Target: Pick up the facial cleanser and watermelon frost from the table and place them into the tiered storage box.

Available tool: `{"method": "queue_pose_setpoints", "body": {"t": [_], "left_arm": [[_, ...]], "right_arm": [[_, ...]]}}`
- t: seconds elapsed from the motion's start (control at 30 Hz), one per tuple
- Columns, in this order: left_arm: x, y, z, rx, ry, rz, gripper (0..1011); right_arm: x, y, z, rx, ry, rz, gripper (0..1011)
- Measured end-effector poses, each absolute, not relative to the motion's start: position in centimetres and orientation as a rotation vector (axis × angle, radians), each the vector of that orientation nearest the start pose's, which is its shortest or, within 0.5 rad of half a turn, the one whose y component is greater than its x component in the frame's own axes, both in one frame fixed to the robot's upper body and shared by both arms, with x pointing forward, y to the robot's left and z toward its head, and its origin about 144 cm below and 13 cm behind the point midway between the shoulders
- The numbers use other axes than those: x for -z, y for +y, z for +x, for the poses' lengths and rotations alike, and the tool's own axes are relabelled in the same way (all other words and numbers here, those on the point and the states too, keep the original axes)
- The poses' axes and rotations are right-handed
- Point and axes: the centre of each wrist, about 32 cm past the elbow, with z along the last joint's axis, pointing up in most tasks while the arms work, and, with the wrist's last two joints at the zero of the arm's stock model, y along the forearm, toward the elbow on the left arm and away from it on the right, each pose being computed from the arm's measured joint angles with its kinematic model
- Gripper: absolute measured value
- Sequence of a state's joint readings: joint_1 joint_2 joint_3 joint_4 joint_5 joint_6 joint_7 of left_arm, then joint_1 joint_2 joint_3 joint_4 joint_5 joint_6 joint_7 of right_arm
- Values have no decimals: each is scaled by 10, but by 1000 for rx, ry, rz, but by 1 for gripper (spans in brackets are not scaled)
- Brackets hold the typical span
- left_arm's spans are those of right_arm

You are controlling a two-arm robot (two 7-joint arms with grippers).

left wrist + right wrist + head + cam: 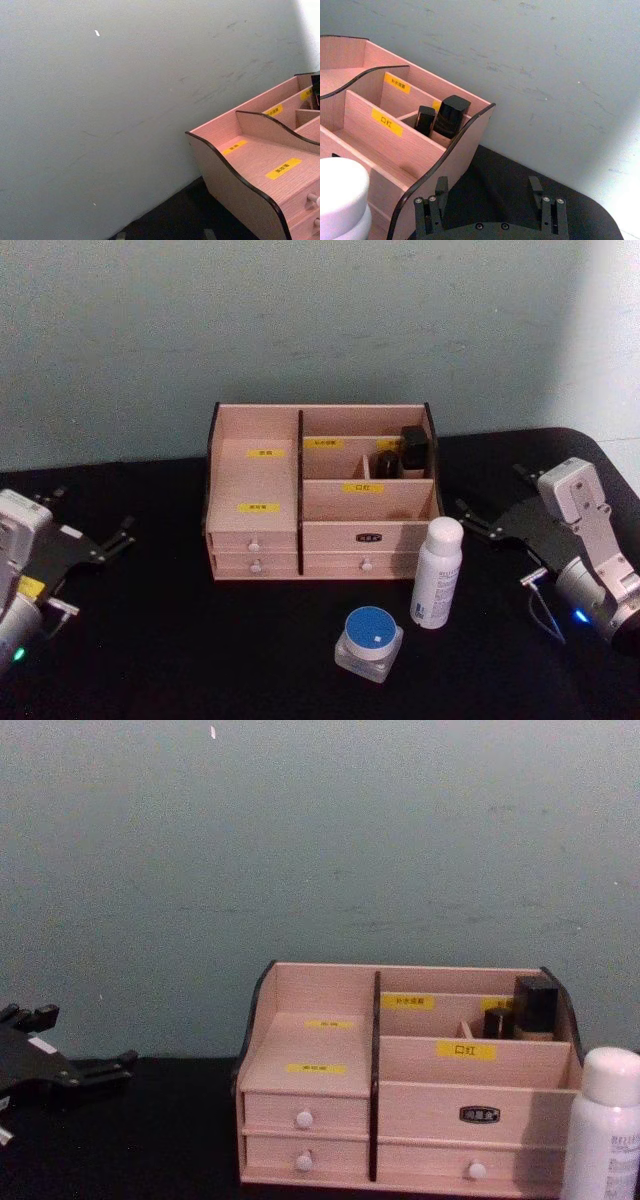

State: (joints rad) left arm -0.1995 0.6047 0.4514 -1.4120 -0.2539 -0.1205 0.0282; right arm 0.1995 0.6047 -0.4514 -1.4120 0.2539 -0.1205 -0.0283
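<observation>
**Both claws spread and empty, nothing lifted yet**

Right gripper [492, 490]: hangs low over the right side of the black table [150, 640], spread wide, nothing between the fingers, aimed left toward the right wall of the box.

Just left of it, but apart: the facial cleanser [437, 575]. Stands upright on the table in front of the box's right drawers, close to the front right corner.

Nearer, and a little left of the bottle: the watermelon frost [369, 640], blue lid up. Sits beside the bottle, seemingly not touching.

Beyond both, at the far middle of the table: the tiered storage box [250, 480]. Drawers shut, left steps bare, two small black containers [412, 448] in the far right compartment.

At the left edge, well apart from all of this: left gripper [90, 512], low, likewise spread and empty.

Reads as the very start, with both items on the table and no reach begun.

Next, by the look of it, falls to the right arm as the closer one:
- Slide in around the bottle's body.
- Pinch and lift straight up.
- Clear the box's front wall and set the bottle down in an open compartment.
- Take care not to knock the jar sitting close by.
</observation>
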Motion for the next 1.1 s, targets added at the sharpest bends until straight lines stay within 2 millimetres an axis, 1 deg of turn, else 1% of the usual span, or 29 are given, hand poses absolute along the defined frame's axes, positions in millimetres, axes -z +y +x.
{"method": "queue_pose_setpoints", "body": {"t": [0.43,0.73,0.9,1.0,1.1], "left_arm": [[-1140,310,489,-1248,-285,304,1001],[-1140,310,489,-1248,-285,304,1001],[-1140,310,489,-1248,-285,304,1001],[-1140,310,489,-1248,-285,304,1001],[-1140,310,489,-1248,-285,304,1001]], "right_arm": [[-1140,-310,489,1249,-285,-304,1003],[-1148,-313,487,1274,-283,-263,1003],[-1156,-320,478,1289,-256,-213,1003],[-1161,-324,469,1287,-240,-184,1003],[-1169,-331,456,1264,-222,-122,1003]]}}
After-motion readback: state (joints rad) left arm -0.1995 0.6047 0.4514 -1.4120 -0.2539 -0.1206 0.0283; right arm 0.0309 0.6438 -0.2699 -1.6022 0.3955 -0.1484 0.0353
